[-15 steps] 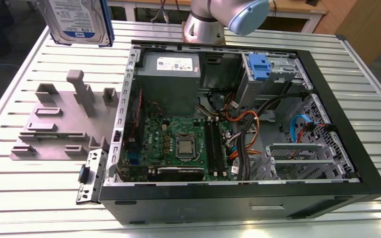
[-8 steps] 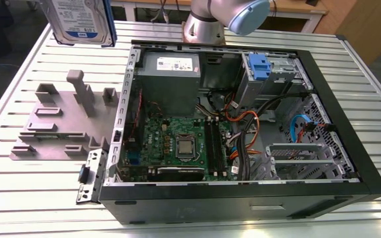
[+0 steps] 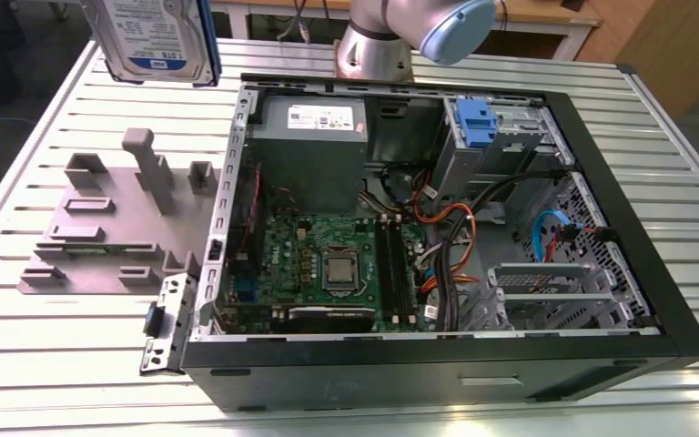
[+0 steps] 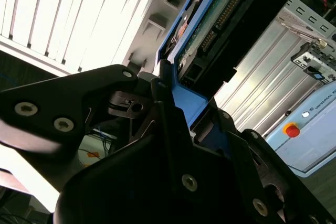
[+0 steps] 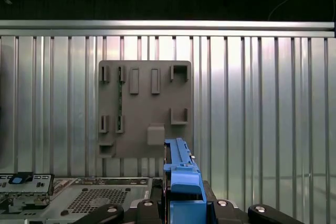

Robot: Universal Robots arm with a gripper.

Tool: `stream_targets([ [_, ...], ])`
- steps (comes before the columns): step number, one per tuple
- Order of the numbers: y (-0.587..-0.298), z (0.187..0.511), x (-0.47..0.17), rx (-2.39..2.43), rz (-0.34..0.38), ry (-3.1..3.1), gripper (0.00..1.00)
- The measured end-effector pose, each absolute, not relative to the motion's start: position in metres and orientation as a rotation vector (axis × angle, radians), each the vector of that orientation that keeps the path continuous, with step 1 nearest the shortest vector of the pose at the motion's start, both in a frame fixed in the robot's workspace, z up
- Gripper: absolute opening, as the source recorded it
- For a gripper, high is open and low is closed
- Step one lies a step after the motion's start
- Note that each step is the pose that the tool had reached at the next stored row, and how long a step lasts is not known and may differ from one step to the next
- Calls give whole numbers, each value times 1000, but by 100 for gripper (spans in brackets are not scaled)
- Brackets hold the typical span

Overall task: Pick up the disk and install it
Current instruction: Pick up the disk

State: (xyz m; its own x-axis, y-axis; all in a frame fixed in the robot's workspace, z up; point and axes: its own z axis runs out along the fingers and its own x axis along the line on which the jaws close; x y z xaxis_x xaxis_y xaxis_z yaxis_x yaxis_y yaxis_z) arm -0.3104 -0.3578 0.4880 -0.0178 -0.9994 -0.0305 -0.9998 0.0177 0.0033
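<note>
Disk (image 3: 149,36) is up in the air, which you see at the top of the exterior view toward that view's left; it stands upright with its white-and-blue label facing the camera and its blue carrier bracket (image 3: 208,41) running down one edge; it hangs over the slatted metal table (image 3: 58,337), clear of everything on it. In the second wrist view the gripper (image 4: 181,103) is clenched on the disk; its black fingers (image 4: 105,103) sit on either side of the blue bracket, pressed against it, and you can make out the drive's green circuit board and connector beyond them. In the first wrist view you look along the disk edge-on, with the blue bracket rising between the finger parts.

Grey holder block (image 3: 113,228) lies flat on the table at the exterior view's left, just beside the open computer case (image 3: 447,364); the disk is above it and apart from it, not touching. In the first wrist view the block shows its slots and pockets, with a thin green memory stick standing in one pair of slots. The case lies on its side with the panel off; inside, you see the motherboard (image 3: 325,264), a grey power supply (image 3: 310,137) and a blue caddy (image 3: 477,123) seated in the drive bay toward the exterior view's right. The disk is well apart from that bay. The arm (image 3: 380,45) rises from the table behind the case.
</note>
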Motion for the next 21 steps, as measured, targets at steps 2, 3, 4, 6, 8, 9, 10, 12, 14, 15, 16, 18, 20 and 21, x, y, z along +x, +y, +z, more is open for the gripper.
stream_targets([
  [2, -358, 488, -308, -2188, 37, 2227, 37],
  [3, -358, 488, -307, -2188, 37, 2227, 37],
  [4, -358, 488, -307, -2188, 37, 2227, 37],
  [6, -358, 488, -305, -2188, 37, 2227, 37],
  [8, -358, 488, -303, -2188, 37, 2227, 37],
  [9, -358, 488, -302, -2188, 37, 2227, 37],
  [10, -358, 488, -301, -2188, 37, 2227, 37],
  [12, -358, 488, -299, -2188, 37, 2227, 37],
  [14, -358, 488, -297, -2188, 37, 2227, 37],
  [15, -358, 488, -296, -2188, 37, 2227, 37],
  [16, -358, 488, -296, -2188, 37, 2227, 37],
  [18, -358, 488, -295, -2188, 37, 2227, 37],
  [20, -359, 488, -295, -2188, 37, 2227, 37],
  [21, -359, 488, -294, -2188, 37, 2227, 37],
])
